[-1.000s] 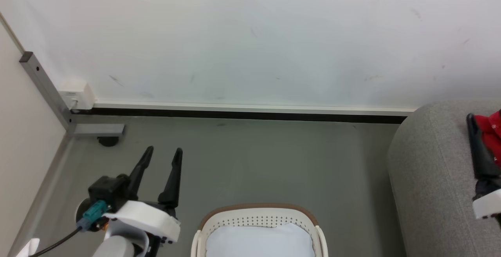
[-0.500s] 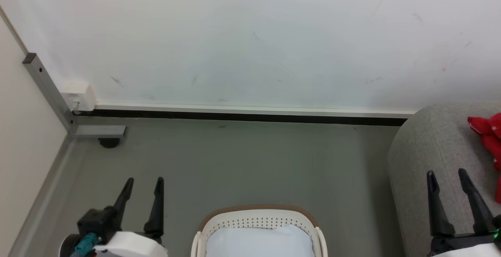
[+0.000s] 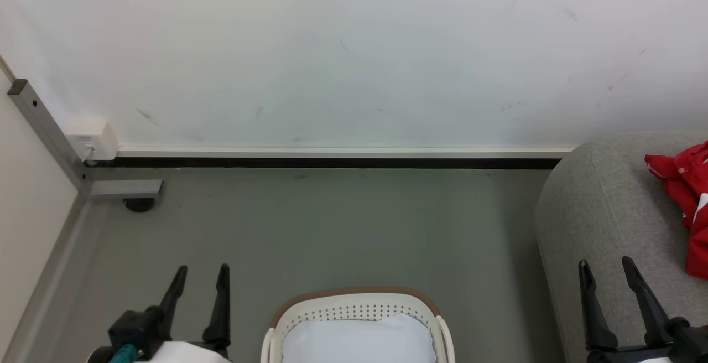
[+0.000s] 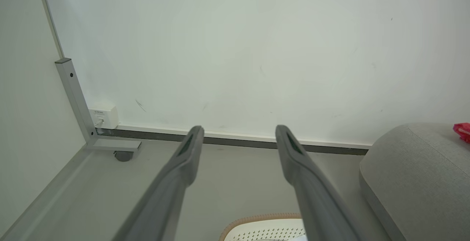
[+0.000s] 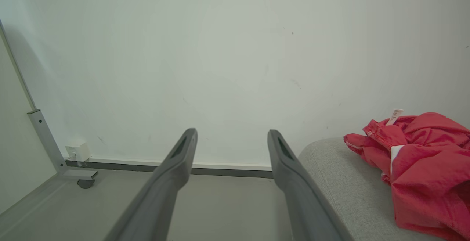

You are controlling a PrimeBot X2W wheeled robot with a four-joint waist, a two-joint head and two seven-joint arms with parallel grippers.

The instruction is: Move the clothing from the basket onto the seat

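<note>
The clothing (image 3: 688, 197) is lying crumpled on the seat (image 3: 603, 208), near its rounded corner. The basket (image 3: 354, 302) is standing on the floor (image 3: 332, 230) beside the seat, holding 1 white pad (image 3: 357, 343). The left gripper (image 3: 203, 269) and the right gripper (image 3: 604, 262) are hanging with fingers spread, grasping nothing.

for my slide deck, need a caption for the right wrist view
Open right gripper before a white wall; red clothing heaped on the grey seat.
</note>
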